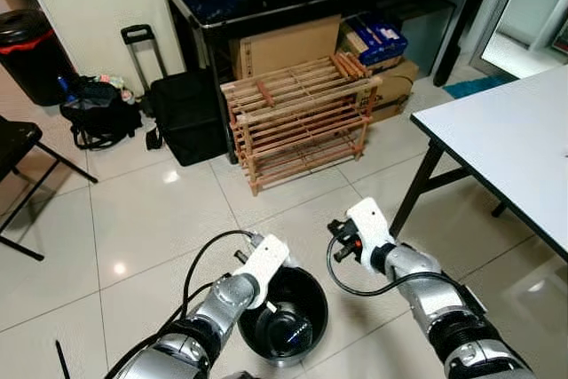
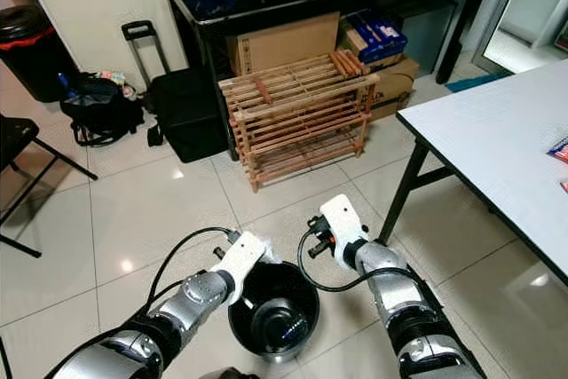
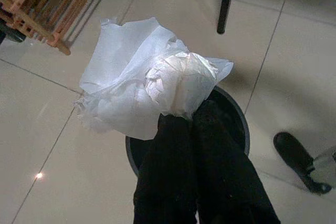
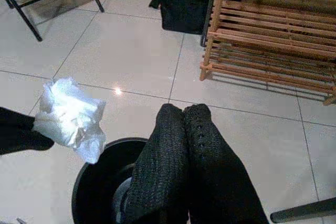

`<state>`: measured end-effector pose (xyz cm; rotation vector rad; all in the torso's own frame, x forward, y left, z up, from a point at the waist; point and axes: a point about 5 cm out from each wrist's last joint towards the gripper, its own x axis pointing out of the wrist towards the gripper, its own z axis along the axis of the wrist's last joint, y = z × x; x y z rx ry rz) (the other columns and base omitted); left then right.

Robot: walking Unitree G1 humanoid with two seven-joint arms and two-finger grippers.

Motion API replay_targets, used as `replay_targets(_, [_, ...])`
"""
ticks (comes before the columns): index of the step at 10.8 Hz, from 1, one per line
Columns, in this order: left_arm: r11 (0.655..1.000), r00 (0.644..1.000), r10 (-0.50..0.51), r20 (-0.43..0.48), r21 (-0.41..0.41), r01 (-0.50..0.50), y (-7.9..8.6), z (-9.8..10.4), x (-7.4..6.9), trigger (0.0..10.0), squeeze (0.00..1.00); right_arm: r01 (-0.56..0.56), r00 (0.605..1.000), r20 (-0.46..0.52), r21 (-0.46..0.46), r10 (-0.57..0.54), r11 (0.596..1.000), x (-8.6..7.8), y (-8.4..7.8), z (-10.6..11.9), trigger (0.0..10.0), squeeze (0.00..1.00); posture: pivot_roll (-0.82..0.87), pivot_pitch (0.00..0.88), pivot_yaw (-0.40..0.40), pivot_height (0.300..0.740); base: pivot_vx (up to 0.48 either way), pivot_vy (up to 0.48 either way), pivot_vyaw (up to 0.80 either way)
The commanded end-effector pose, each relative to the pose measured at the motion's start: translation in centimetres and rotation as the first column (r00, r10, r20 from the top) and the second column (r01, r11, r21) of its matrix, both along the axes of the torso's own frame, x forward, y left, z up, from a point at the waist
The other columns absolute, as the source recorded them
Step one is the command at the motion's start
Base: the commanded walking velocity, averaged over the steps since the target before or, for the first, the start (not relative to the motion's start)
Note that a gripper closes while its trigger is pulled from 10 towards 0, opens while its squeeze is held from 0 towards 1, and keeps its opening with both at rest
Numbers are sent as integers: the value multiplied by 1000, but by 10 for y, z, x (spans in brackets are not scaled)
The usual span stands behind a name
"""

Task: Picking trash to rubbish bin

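A crumpled white tissue [image 3: 157, 82] is pinched at the tips of my left gripper [image 3: 184, 115], which is shut on it. The tissue hangs just above the rim of a small round black bin [image 1: 312, 295] on the tiled floor. That bin sits between my two forearms in the eye views. Seen from the right wrist, the tissue [image 4: 68, 116] hovers beside the bin's edge [image 4: 92, 166]. My right gripper [image 4: 184, 113] is on the other side of the bin, its two black fingers pressed together with nothing between them.
A wooden slatted rack [image 1: 297, 122] stands ahead, under a black desk with cardboard boxes. A white table [image 1: 510, 135] with a dark leg [image 1: 413, 188] is at the right. A black suitcase [image 1: 182, 113], a backpack [image 1: 98, 113], a folding chair [image 1: 18, 157] and a tall dark bin [image 1: 27, 51] are at the left.
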<state>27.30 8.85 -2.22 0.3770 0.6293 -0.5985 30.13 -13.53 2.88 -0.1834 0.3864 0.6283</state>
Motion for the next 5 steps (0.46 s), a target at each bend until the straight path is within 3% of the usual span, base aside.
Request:
replay_targets(1, [998,999,-27,-24,48,28,4,-7,-7,10000,0,-25,1000,1,2,25,1000,-1,3,1,10000,0,-7,24,71,740,0,0,0])
replay_targets(3, [997,999,-48,-14,55,49,2,-6,-7,10000,0,-23,1000,7,3,23,1000,-1,3,2,10000,0,-9,24,72,740,0,0,0])
replay_targets(4, [997,999,-52,-12,57,52,2,-6,-7,10000,196,-23,1000,9,3,23,1000,-1,3,3,10000,0,-8,25,71,740,0,0,0])
replay_targets(5, [996,998,-64,-7,62,64,1,-6,-7,10000,965,-24,1000,11,4,24,1000,-1,4,3,10000,0,-9,27,72,740,0,0,0])
